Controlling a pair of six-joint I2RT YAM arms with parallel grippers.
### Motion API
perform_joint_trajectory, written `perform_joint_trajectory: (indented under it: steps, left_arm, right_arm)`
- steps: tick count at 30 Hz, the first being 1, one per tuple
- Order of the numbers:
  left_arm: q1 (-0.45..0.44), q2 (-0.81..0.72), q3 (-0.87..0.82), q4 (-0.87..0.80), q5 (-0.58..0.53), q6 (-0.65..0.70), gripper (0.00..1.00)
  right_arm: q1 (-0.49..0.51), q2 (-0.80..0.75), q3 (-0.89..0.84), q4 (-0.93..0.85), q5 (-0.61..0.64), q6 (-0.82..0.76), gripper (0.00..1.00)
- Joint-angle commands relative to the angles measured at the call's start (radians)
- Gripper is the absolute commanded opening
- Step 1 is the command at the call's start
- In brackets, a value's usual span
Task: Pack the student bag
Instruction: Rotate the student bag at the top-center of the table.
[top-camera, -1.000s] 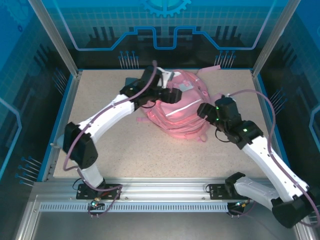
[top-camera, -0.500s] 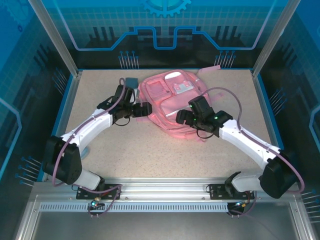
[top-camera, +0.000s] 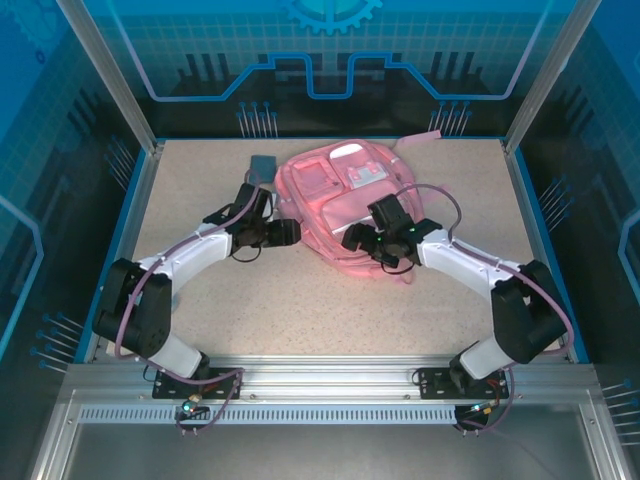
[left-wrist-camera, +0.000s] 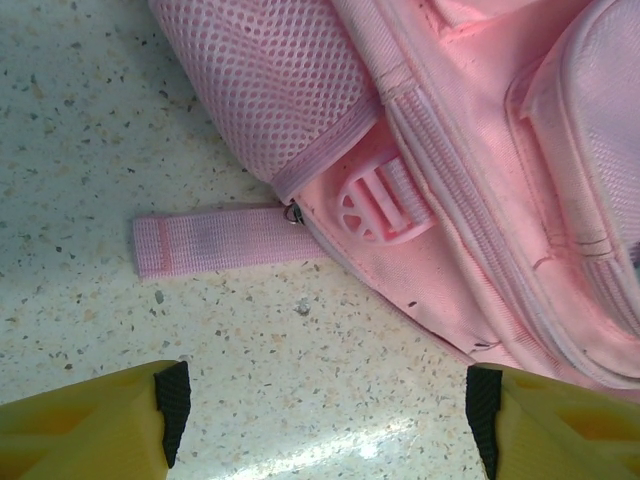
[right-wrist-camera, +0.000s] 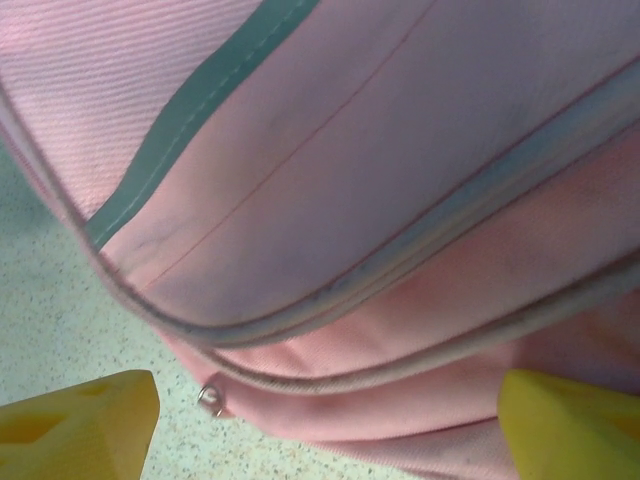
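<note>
we see the student bag (top-camera: 340, 195) at upper centre, left gripper (top-camera: 291, 233) by its left edge, jaws wide and empty, right gripper (top-camera: 354, 240) over its lower part, also spread, empty

Table (top-camera: 320, 310): speckled beige top with a blue edge.
- pink student bag (top-camera: 335, 190): lies flat on the table.
- small grey object (top-camera: 263, 163): just beside the bag's far-left corner.
- pink strap end (left-wrist-camera: 215, 243): lies flat on the table, running out from the bag below its mesh pocket.
</note>
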Motion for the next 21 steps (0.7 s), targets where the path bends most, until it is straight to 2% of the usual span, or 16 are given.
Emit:
perform_joint_trajectory:
  steps: [1,10,14,18,21]
  left_arm:
    - [0.002,0.015,-0.010,0.040,0.014,0.035,0.75]
    - [0.000,0.048,-0.040,0.100,0.087,-0.010,0.75]
    - [-0.001,0.062,-0.044,0.125,0.102,-0.031,0.75]
    - [-0.003,0.075,-0.042,0.141,0.107,-0.041,0.74]
    - [-0.005,0.075,-0.045,0.144,0.099,-0.039,0.74]
  right_arm:
    - [-0.046,0.042,0.047,-0.019,0.015,-0.048,0.89]
    - [-0.206,0.090,0.119,-0.085,0.064,-0.160,0.88]
    - [-0.220,0.037,0.140,-0.100,0.075,-0.184,0.87]
    - [-0.206,-0.013,0.134,-0.107,0.014,-0.129,0.84]
    - [-0.175,-0.060,0.078,-0.093,-0.012,0.012,0.77]
